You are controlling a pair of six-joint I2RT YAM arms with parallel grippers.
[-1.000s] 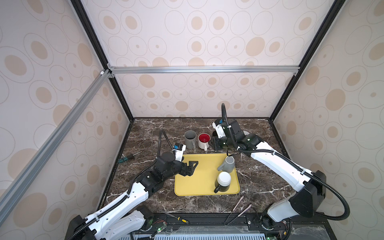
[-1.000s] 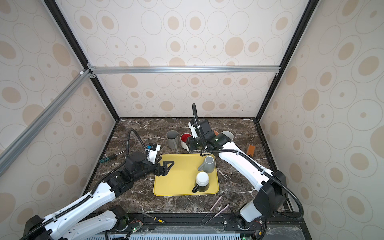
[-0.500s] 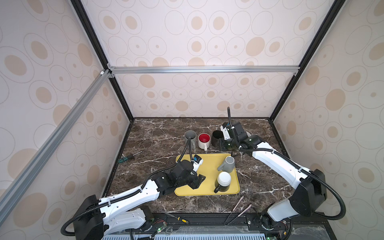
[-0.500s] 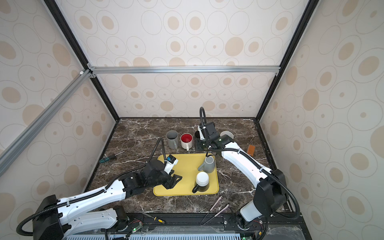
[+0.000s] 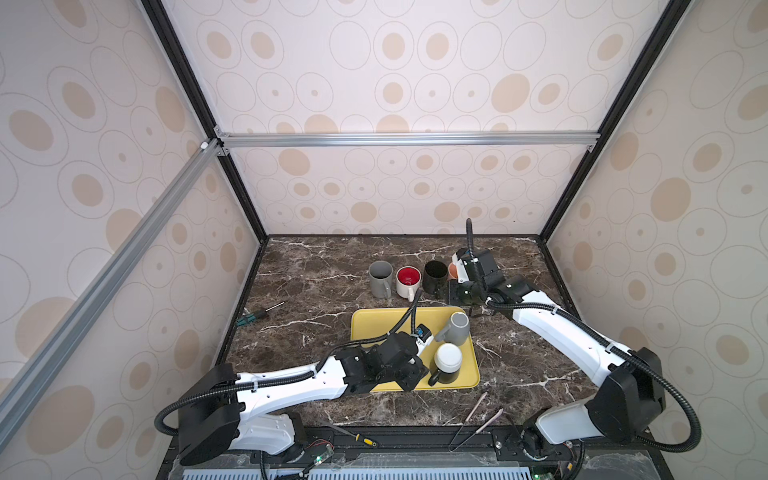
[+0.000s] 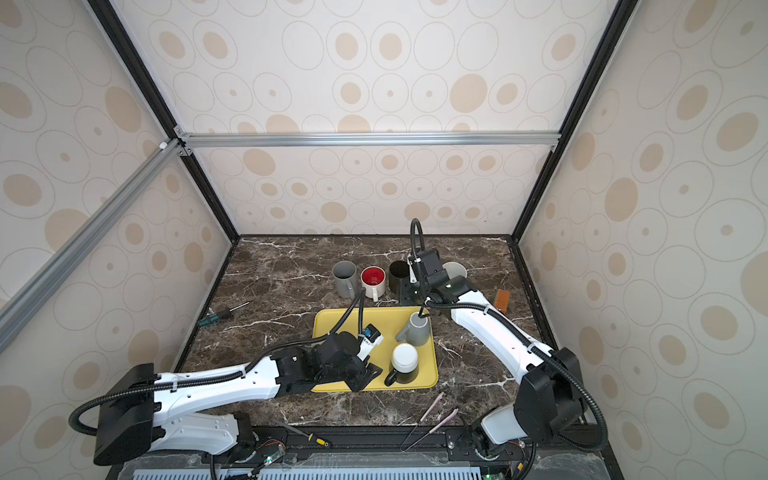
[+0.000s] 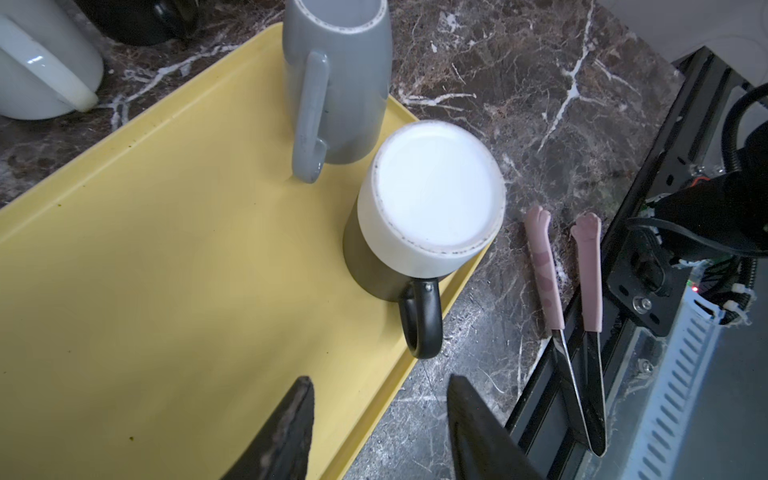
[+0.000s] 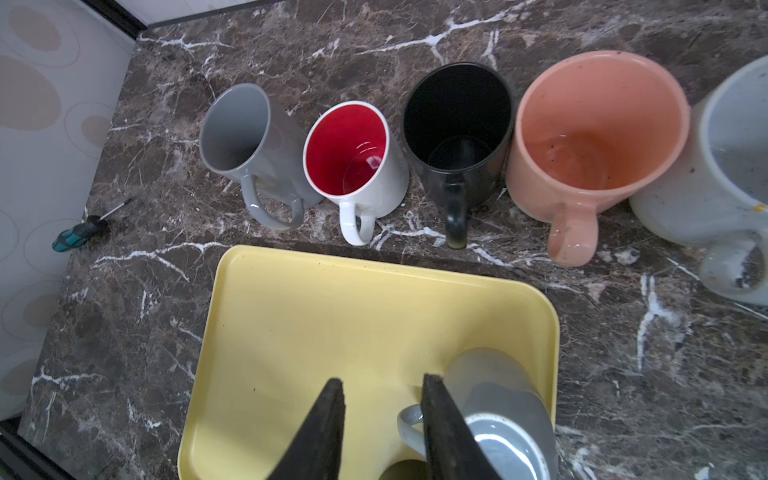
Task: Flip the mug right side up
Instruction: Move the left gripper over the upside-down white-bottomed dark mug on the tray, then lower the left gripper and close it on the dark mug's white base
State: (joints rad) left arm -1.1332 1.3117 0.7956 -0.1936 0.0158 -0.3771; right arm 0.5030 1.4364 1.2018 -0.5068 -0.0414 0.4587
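Two mugs stand upside down on the yellow tray (image 5: 374, 328) (image 6: 332, 324). One is dark with a white base and a black handle (image 5: 446, 361) (image 6: 404, 361) (image 7: 432, 191). The other is grey (image 5: 457, 328) (image 6: 417, 328) (image 7: 336, 83) (image 8: 498, 399). My left gripper (image 5: 411, 376) (image 6: 368, 374) (image 7: 380, 399) is open and empty, low over the tray's front edge, just short of the black handle. My right gripper (image 5: 459, 293) (image 6: 411, 293) (image 8: 382, 390) hangs open and empty above the tray's rear edge, with the grey mug's handle behind one finger.
A row of upright mugs stands behind the tray: grey (image 8: 249, 137), white with a red inside (image 8: 349, 153), black (image 8: 457, 124), peach (image 8: 598, 133) and pale (image 8: 731, 166). A screwdriver (image 5: 257, 313) lies at the left. Pink-tipped tongs (image 7: 544, 270) lie by the front rail.
My left gripper swung from the tray's left side to its front, near the dark mug, and its jaws narrowed. My right gripper drew back to the right from the black mug.
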